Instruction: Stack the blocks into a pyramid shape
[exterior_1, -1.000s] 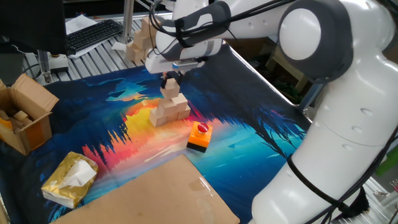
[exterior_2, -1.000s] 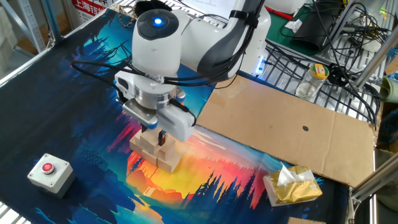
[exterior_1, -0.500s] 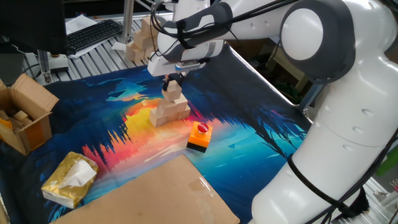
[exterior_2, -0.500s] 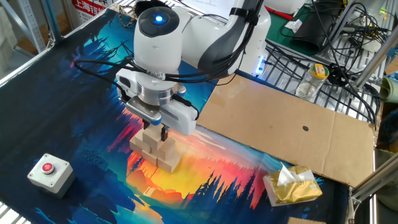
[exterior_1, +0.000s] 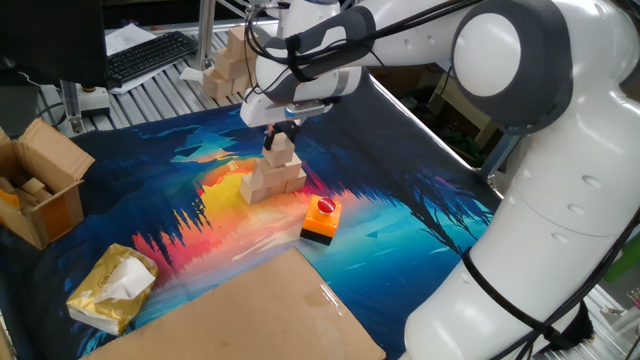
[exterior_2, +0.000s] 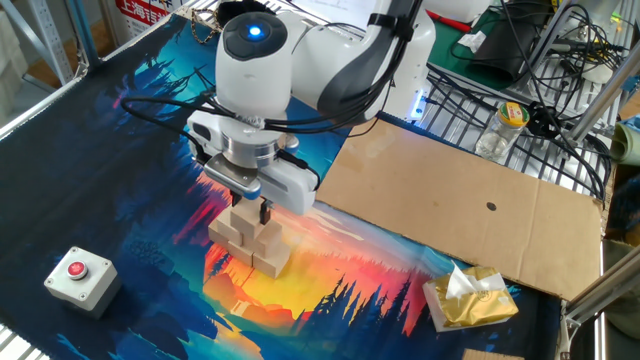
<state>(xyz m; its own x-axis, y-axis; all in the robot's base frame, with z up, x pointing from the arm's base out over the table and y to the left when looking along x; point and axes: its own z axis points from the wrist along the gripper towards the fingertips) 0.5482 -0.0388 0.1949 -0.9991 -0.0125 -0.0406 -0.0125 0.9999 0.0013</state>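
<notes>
Blocks (exterior_1: 273, 172) pyramid, no legible writing

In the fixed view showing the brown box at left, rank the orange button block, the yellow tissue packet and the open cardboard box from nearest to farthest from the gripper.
From the gripper:
1. Orange button block, just below-right of the block stack.
2. Yellow tissue packet, at the mat's lower-left, and open cardboard box, at the left edge: too close to call.

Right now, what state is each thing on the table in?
Blocks: stacked in a pyramid, top block in place.
End effector: right above the top block; grip unclear.
Button box: upright on the mat, apart from the stack.
Cardboard box: flaps open.
Tissue pack: torn open.
</notes>
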